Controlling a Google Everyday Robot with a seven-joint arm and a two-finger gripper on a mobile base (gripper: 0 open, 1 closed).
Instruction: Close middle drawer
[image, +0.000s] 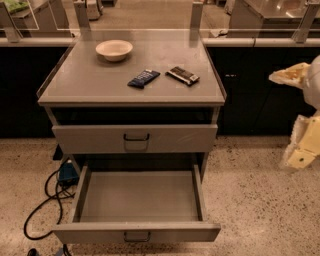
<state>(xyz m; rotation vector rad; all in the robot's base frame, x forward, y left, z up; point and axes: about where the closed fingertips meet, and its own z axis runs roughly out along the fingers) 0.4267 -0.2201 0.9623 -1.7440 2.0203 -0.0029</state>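
We see the middle drawer (140, 200) pulled out, low under the taller-fronted drawer (135, 138) | gripper (301, 150) at the right edge, well apart from the cabinet, hold state: we cannot tell | bowl (114, 49) on top.

Bare floor (252, 197), middle drawer (175, 232) to right-edge gripper (300, 159)
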